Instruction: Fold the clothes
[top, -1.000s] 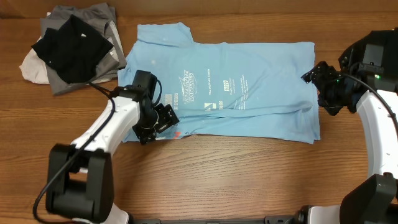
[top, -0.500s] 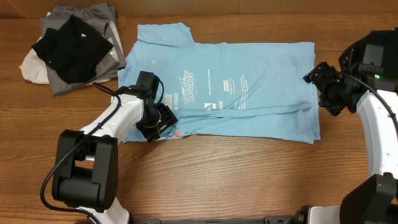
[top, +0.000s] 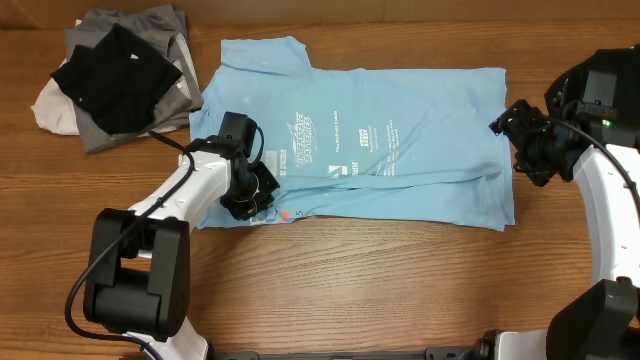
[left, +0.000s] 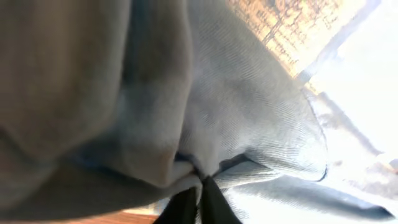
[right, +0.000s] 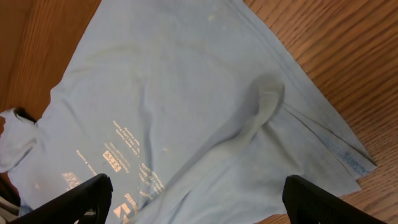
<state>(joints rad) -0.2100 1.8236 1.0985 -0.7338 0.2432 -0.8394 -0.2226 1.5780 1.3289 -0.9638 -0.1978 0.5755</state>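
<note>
A wooden table (top: 350, 280) fills the overhead view. It is mid-brown, with darker grain streaks running left to right. Bare wood shows across the lower half of the frame and down both side edges. In the right wrist view the same wood shows in the upper right and upper left corners, with the grain slanting. A paler tan strip (top: 400, 10) lines the overhead frame's top edge; what it is cannot be told.

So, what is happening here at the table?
Two robot arms are working on folding clothes. The left gripper is shut on the light blue T-shirt at its near left corner. The right gripper is open at the shirt's right edge, holding nothing. A pile of dark and grey garments lies at the far left of the table.
</note>
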